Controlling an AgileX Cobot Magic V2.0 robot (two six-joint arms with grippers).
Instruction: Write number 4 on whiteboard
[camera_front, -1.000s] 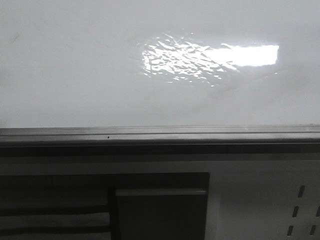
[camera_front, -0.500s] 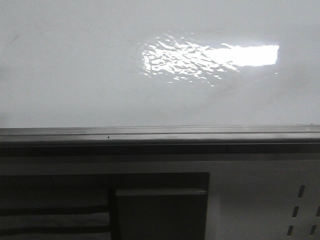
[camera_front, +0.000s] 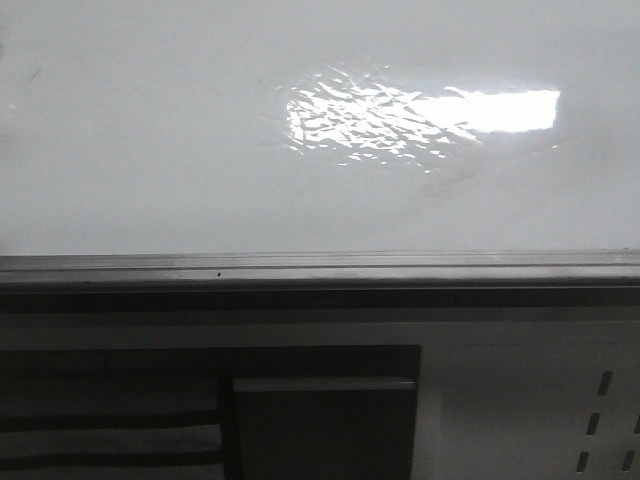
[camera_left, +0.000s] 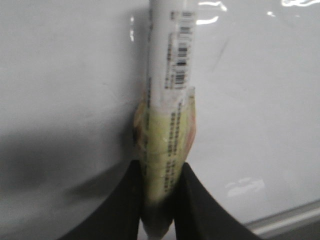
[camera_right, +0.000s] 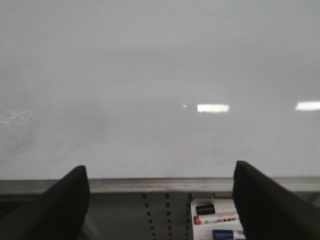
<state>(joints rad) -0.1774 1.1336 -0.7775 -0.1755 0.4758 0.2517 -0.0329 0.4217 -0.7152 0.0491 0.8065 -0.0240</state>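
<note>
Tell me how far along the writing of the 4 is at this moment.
Done: the left gripper is shut on a marker, held against or near the whiteboard. In hand: no stroke shows yet; the board looks bare in all three views. Left: the whole number 4. The right gripper is open and empty, facing the board's edge rail, spare markers below.

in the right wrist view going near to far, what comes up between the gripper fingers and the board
Spare markers lying between the right gripper fingers → dark grey perforated panel → grey edge rail → the whiteboard, blank in this view, with small light reflections on it.
</note>
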